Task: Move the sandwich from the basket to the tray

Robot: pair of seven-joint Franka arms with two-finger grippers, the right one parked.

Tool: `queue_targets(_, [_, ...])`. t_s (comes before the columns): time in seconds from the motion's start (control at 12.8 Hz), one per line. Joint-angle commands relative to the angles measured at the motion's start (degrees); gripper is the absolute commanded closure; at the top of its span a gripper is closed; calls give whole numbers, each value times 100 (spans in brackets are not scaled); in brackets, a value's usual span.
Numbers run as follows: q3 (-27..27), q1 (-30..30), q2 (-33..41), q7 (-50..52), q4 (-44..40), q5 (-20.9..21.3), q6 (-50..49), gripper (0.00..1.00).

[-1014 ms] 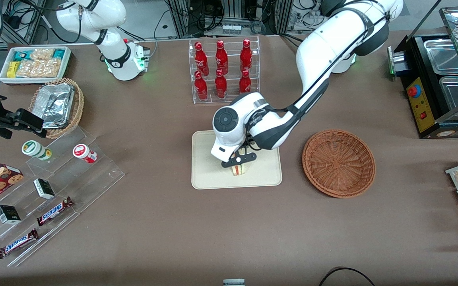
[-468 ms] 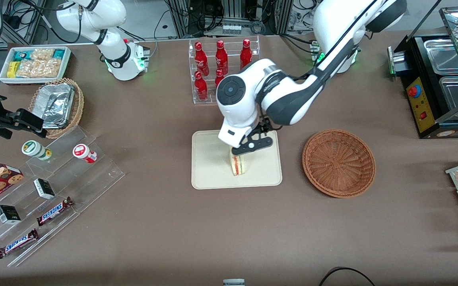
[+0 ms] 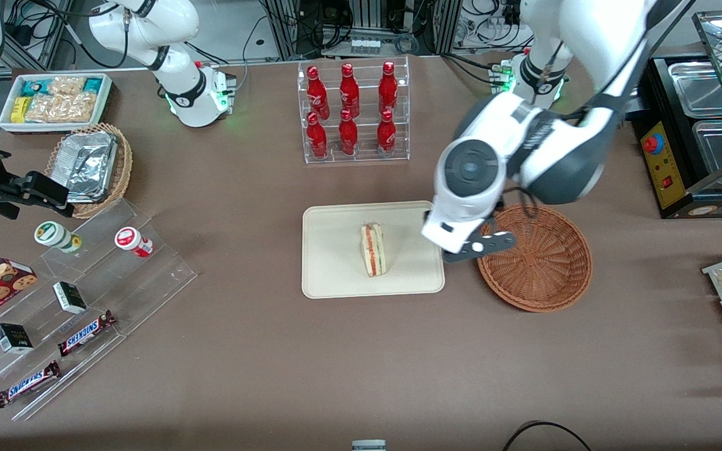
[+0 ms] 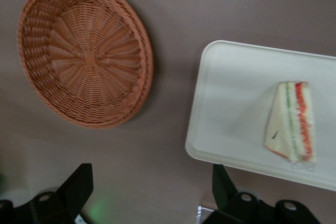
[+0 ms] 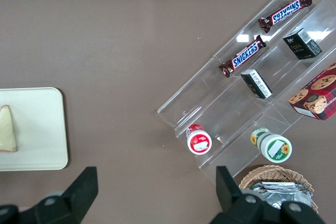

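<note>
1. Sandwich (image 3: 373,250) in the front view sits on the cream tray (image 3: 329,275), standing on one edge with its red and green filling facing up, and nothing touches it. The gripper (image 3: 479,246) hangs above the table between the tray and the brown woven basket (image 3: 543,275), over the basket's rim nearest the tray, with nothing between its fingers. The basket lies just beside the tray, toward the working arm's end of the table, and holds nothing. Farther from the camera than the tray stands a clear rack of red bottles (image 3: 351,106). Toward the parked arm's end are a clear stepped stand with chocolate bars (image 3: 85,332) and a paler basket with foil containers (image 3: 91,166).

2. From the left wrist, the two dark fingers (image 4: 73,190) are spread wide apart and grip nothing. Between them lies bare brown table. The basket (image 4: 84,51) and the tray (image 4: 231,103) lie close together without touching, and the sandwich (image 4: 291,121) rests inside the tray's rim.

3. In the right wrist view, one end of the tray (image 5: 42,129) shows with a pale corner of the sandwich (image 5: 6,128) on it. Well apart from it is the clear stand with chocolate bars (image 5: 247,56), small boxes and two round tubs.
</note>
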State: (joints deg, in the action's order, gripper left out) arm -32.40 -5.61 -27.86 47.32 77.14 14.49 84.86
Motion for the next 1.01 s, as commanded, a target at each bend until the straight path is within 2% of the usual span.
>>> queue_targets(0.0, [-12,497,728,-730,801,-201,40,0])
queue_targets(0.31, [-12,1051,1115,-1486,1144,-271,13,0])
queue_targets(0.47, [58,1299,1597,-2187,1452,-612,-4,0])
queue_targets(0.7, [926,1115,2266,-3322,1866,-956,-196,0])
queue_targets(0.94, [1445,1097,2504,-4254,1805,-983,-663,0])
